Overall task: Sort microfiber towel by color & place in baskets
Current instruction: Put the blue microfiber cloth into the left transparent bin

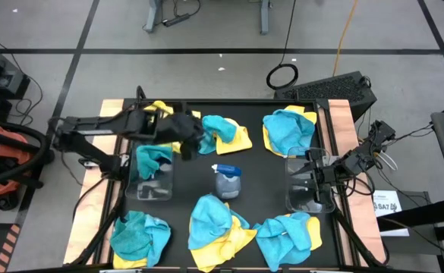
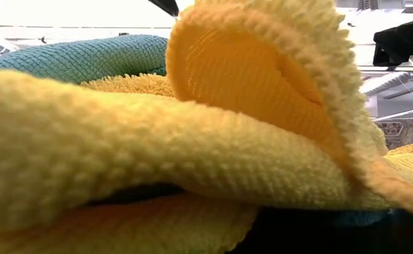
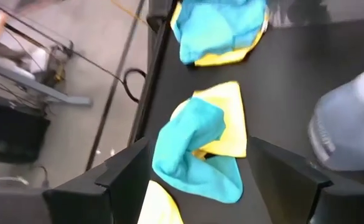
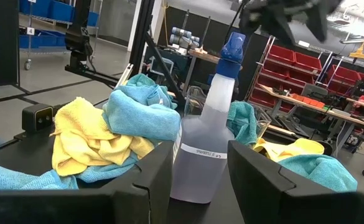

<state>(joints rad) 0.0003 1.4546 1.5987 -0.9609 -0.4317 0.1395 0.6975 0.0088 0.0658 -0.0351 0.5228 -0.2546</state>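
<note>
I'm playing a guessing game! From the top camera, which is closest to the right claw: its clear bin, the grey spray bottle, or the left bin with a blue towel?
From the right claw:
1. Clear plastic bin, right beneath the claw.
2. Grey spray bottle with blue top, table middle.
3. Clear bin holding a teal towel, far left side.

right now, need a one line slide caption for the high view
Left gripper open above a teal and yellow towel pile; right gripper over the empty right basket.

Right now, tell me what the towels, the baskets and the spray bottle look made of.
Towels: soft looped microfiber-like cloth, matte; the low view shows a fuzzy knit.
Baskets: likely clear glossy plastic; the dark table shows through.
Spray bottle: probably translucent frosted grey plastic with an opaque blue top.
</note>
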